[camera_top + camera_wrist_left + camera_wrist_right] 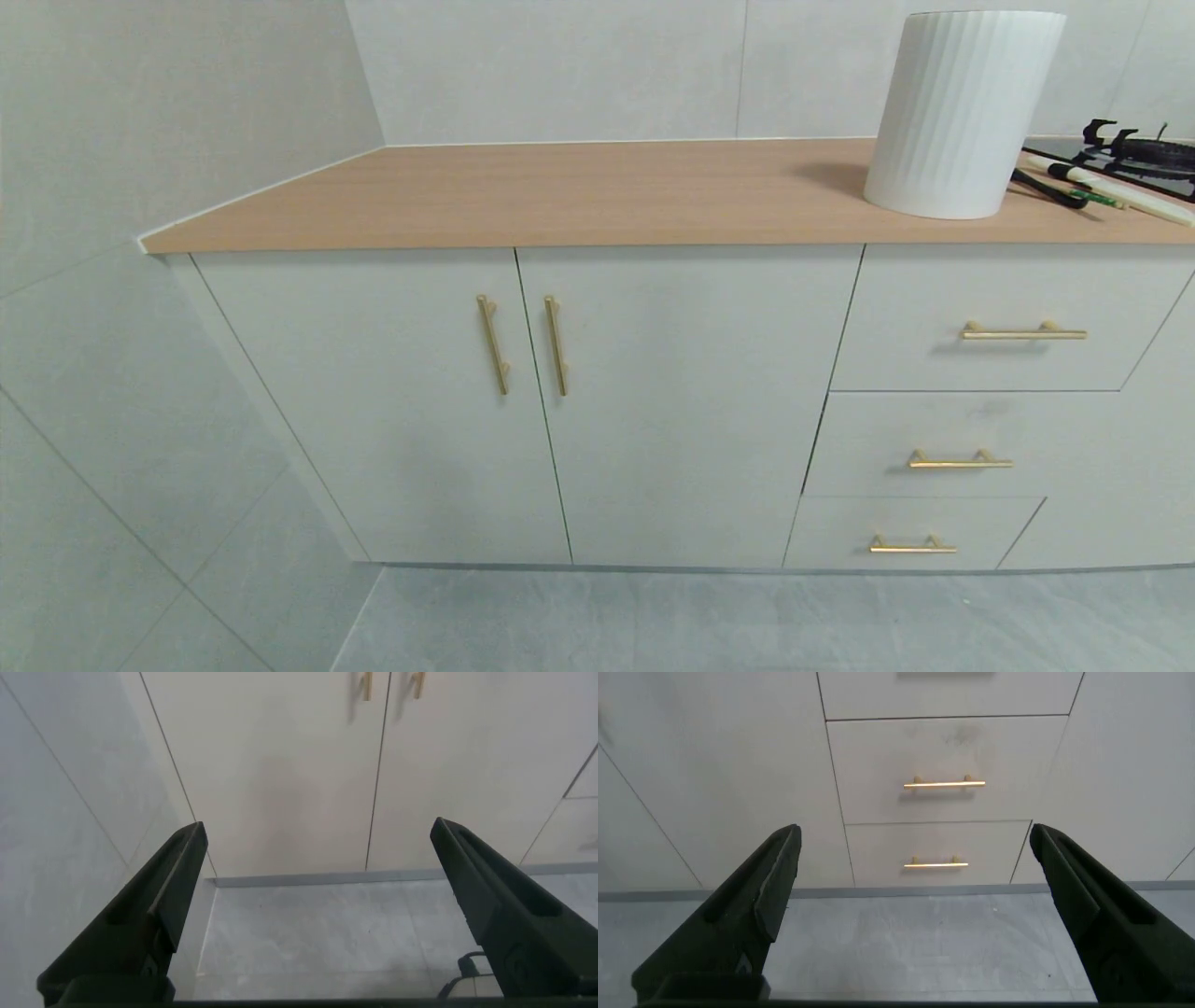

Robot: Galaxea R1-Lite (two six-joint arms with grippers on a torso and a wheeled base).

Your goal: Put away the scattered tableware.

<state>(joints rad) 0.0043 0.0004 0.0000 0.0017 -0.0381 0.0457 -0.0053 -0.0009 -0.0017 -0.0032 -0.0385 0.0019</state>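
Note:
A tall white ribbed container [962, 112] stands on the wooden countertop [579, 191] at the right. Beside it, at the right edge, lie several long utensils [1106, 191], white and black with a green one among them. My left gripper [318, 840] is open, low before the double cabinet doors [374, 765], with nothing between its fingers. My right gripper [915, 840] is open too, low in front of the lower drawers [943, 765], holding nothing.
A black stove grate [1134, 149] sits at the far right of the counter. Below are two cabinet doors with gold handles [523, 345] and three drawers [1008, 327]. A tiled wall [112, 280] closes the left side. Grey floor [747, 625] lies in front.

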